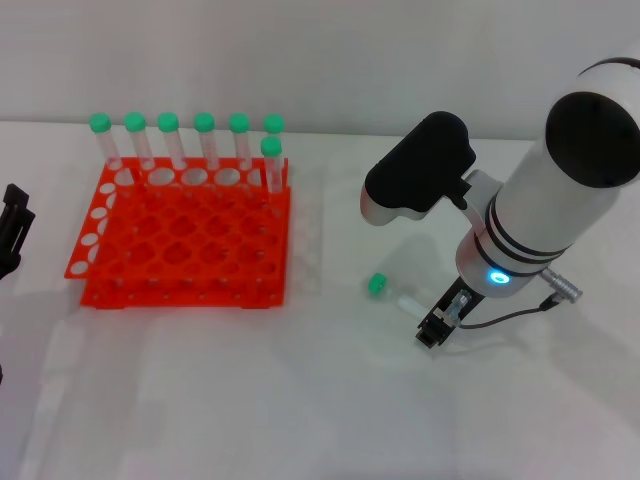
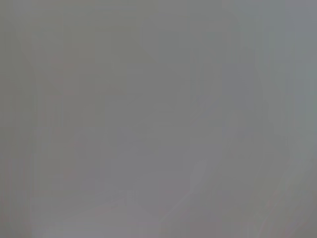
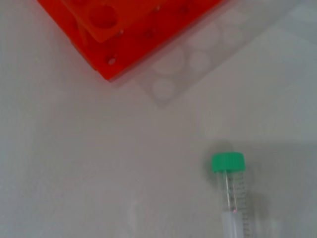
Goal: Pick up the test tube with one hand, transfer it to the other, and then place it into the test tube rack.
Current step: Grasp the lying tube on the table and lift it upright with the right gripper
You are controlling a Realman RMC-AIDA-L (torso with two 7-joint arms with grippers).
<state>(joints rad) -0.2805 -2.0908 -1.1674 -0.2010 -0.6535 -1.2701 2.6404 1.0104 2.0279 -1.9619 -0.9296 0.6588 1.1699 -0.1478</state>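
Observation:
A test tube (image 1: 392, 291) with a green cap lies flat on the white table, to the right of the orange-red rack (image 1: 180, 250). My right gripper (image 1: 435, 326) is low over the table at the tube's bottom end, cap pointing away from it. In the right wrist view the tube (image 3: 231, 191) lies on the table with the rack's corner (image 3: 129, 34) beyond it. My left gripper (image 1: 12, 228) is at the far left edge, beside the rack. The left wrist view shows only plain grey.
Several other green-capped tubes (image 1: 204, 140) stand upright along the rack's back row. The right forearm (image 1: 560, 190) with a glowing blue light hangs over the table's right side. A black housing (image 1: 420, 165) on the right arm hangs above the table.

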